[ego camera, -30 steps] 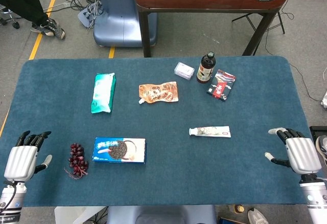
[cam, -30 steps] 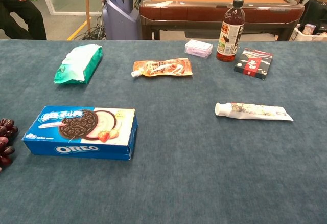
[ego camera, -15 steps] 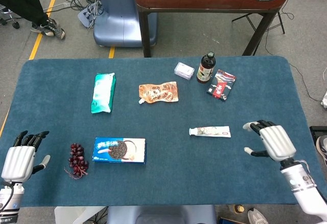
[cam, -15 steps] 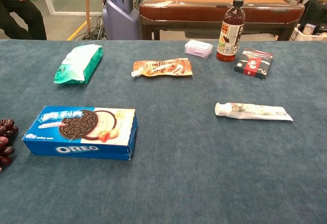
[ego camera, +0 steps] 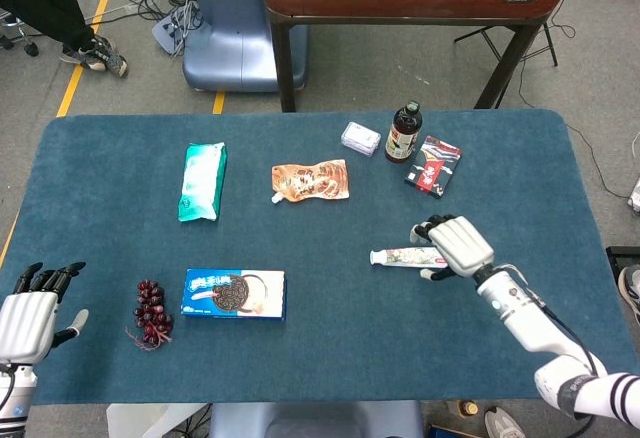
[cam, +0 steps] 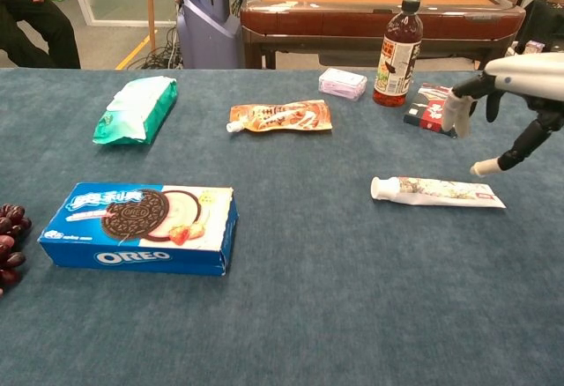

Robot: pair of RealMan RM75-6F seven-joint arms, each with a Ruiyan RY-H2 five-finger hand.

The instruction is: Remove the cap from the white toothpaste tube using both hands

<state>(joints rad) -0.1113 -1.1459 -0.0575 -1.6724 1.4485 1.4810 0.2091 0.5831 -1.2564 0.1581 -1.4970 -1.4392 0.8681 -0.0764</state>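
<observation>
The white toothpaste tube lies flat on the blue table, its cap pointing left. In the chest view the tube shows whole, with the cap at its left end. My right hand hovers over the tube's tail end with its fingers spread and nothing in it. The chest view shows the right hand raised above the tube, one fingertip close to the tail. My left hand is open at the table's near left corner, far from the tube.
An Oreo box and a bunch of grapes lie front left. Further back are a green pack, an orange pouch, a small white pack, a dark bottle and a red-black box.
My right hand has swept left from the table's right edge to above the tube's tail. The left hand has barely moved. The tube has not moved.
</observation>
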